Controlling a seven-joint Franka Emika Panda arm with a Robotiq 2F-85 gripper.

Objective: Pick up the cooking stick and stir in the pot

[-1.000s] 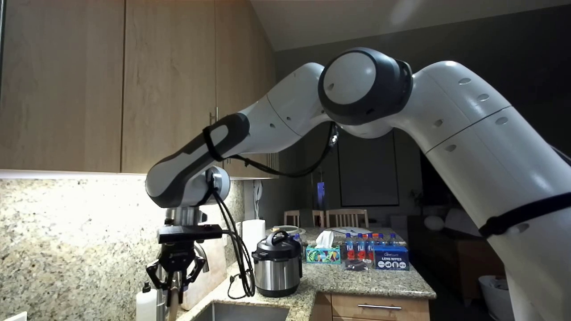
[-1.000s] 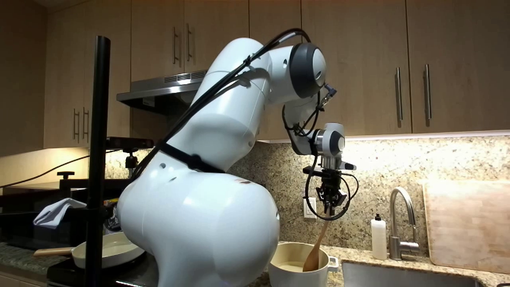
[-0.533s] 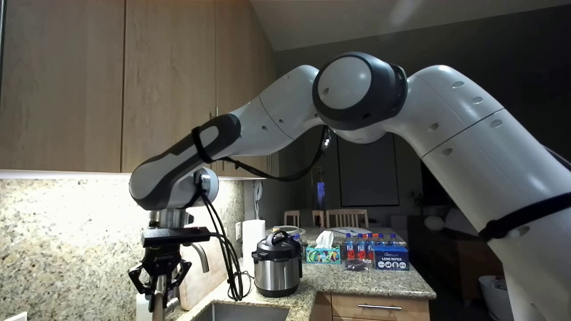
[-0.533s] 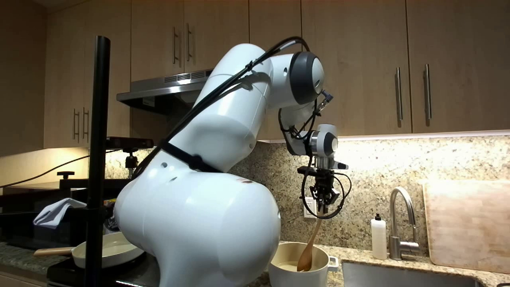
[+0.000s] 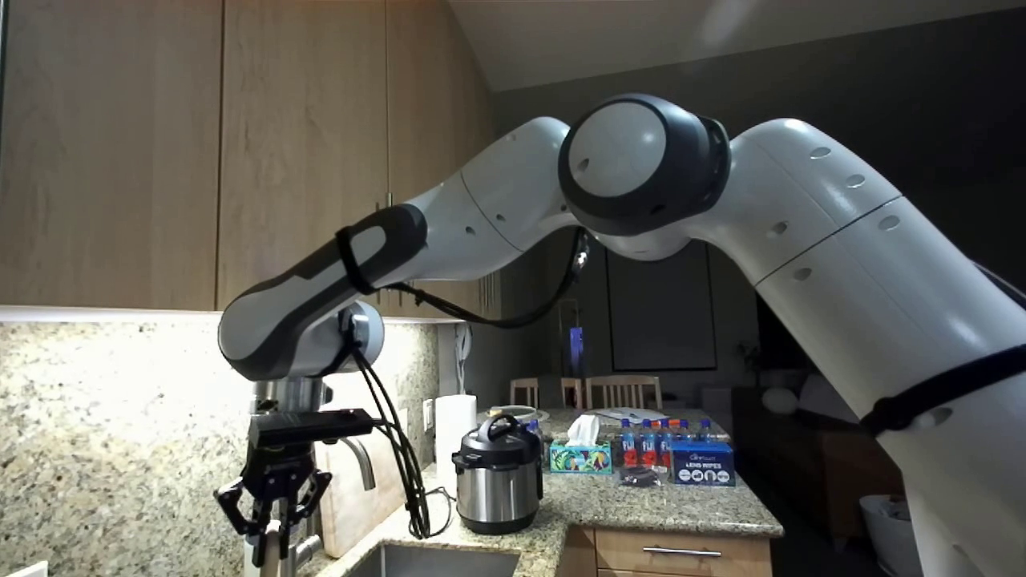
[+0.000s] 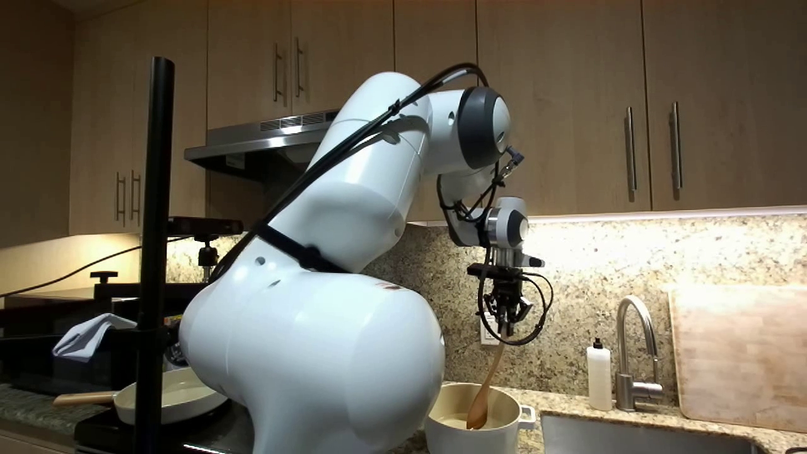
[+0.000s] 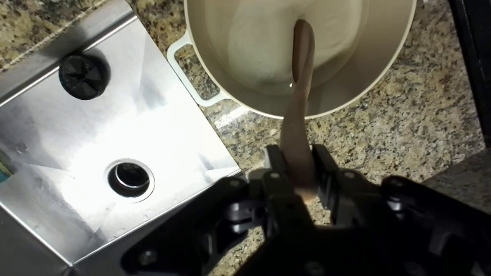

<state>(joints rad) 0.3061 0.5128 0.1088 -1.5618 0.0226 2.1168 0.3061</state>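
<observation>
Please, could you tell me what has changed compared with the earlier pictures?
In both exterior views, the gripper and the wooden spoon have moved left in the picture; inside the pot, the spoon's head has also shifted left. Nothing was newly grasped or released: the gripper still holds the spoon. The pot, faucet and bottle stayed in place.

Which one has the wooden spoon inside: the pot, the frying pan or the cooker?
The pale pot beside the sink: the wooden spoon reaches into it. The frying pan shows no spoon, and the cooker is lidded.

White arm (image 6: 353, 208), dark-grey joint (image 6: 476, 128), black cables (image 6: 343, 147)
</observation>
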